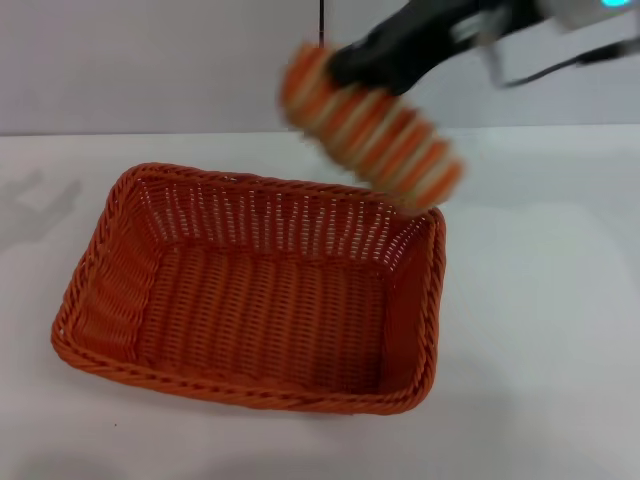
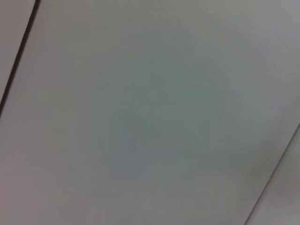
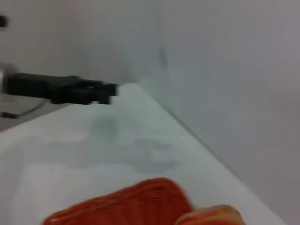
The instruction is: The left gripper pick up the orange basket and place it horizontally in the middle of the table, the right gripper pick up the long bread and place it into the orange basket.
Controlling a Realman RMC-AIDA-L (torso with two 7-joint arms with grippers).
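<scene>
Above far basket rim | right gripper (image 1: 335, 65) fingers clenched on long bread (image 1: 372, 125), airborne | orange basket (image 1: 250, 290) empty, mid-bench | advice: lower over centre, align lengthwise, then release | left gripper seen in right wrist view

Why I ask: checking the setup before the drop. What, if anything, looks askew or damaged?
Nothing damaged or spilled. The orange basket sits slightly askew on the table; the right gripper holds the long bread tilted above its far corner.
</scene>
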